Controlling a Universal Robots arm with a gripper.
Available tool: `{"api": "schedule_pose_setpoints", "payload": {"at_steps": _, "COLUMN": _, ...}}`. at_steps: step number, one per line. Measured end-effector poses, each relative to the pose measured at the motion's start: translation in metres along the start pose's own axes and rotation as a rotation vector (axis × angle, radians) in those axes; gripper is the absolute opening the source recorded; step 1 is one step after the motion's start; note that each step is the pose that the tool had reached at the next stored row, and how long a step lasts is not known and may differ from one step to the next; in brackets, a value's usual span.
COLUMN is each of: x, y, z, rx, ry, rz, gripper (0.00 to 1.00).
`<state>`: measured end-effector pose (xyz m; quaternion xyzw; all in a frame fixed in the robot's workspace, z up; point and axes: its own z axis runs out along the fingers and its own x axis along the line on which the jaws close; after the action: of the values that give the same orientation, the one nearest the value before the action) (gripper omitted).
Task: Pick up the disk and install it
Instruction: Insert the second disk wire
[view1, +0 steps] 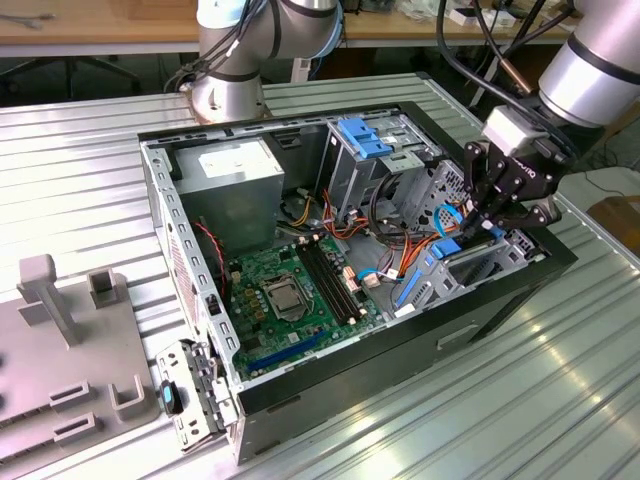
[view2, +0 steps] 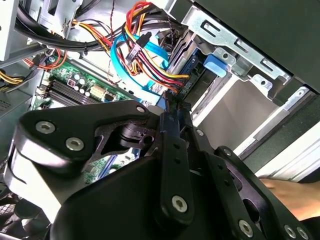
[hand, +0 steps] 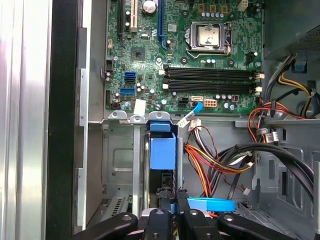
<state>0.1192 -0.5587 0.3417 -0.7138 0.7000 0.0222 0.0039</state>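
While your gripper (view1: 487, 222) reaches into the open computer case (view1: 200, 330) at right of the exterior view, its fingers (hand: 167, 202) pinch closed on a cable connector at the disk (hand: 163, 155). Disk: standing on edge in the drive bay (hand: 120, 165), long axis toward the motherboard (view1: 290, 290). Surface: ribbed metal table (view1: 480, 400); wooden benches behind.

Lab: ribbed metal table (view1: 80, 140), wooden benches (view1: 100, 30)
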Motion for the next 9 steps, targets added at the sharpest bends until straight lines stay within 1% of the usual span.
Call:
{"api": "schedule_pose_setpoints", "payload": {"at_steps": 3, "x": 0.0001, "y": -0.0001, "z": 0.0014, "rx": 0.0001, "ry": -0.0057, "rz": 0.000, "gripper": 0.16}}
{"api": "schedule_pose_setpoints", "payload": {"at_steps": 5, "x": 0.0002, "y": -0.0001, "z": 0.0039, "rx": 0.0002, "ry": -0.0109, "rz": 0.000, "gripper": 0.16}}
{"api": "schedule_pose_setpoints", "payload": {"at_steps": 6, "x": 0.0002, "y": -0.0002, "z": 0.0055, "rx": 0.0002, "ry": -0.0121, "rz": 0.000, "gripper": 0.16}}
{"api": "schedule_pose_setpoints", "payload": {"at_steps": 9, "x": 0.0003, "y": -0.0002, "z": 0.0063, "rx": 0.0002, "ry": -0.0135, "rz": 0.000, "gripper": 0.16}}
